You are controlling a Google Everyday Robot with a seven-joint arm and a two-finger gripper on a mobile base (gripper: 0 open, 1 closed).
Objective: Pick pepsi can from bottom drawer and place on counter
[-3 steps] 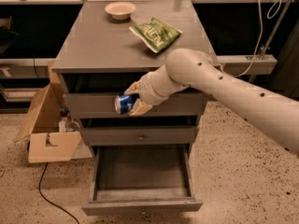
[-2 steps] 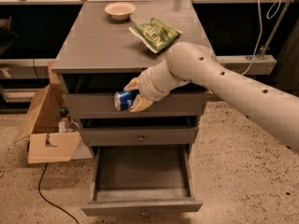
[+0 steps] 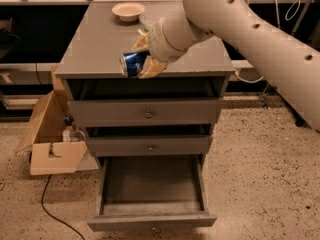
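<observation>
The pepsi can (image 3: 131, 64), dark blue with a silver end, lies on its side between my fingers (image 3: 151, 67). My gripper (image 3: 141, 58) is shut on it and holds it at the front edge of the counter (image 3: 100, 39). The bottom drawer (image 3: 150, 189) is pulled out below and looks empty. My thick white arm (image 3: 260, 29) reaches in from the upper right and hides most of the green chip bag (image 3: 144, 31) behind the gripper.
A small cream bowl (image 3: 128, 11) stands at the back of the counter. The top drawer (image 3: 147, 111) and the middle drawer (image 3: 149, 145) are slightly open. An open cardboard box (image 3: 50, 139) sits on the floor at the left, with a black cable (image 3: 55, 211) near it.
My gripper has lifted the can from in front of the top drawer up to the counter's front edge. The arm now covers the chip bag.
</observation>
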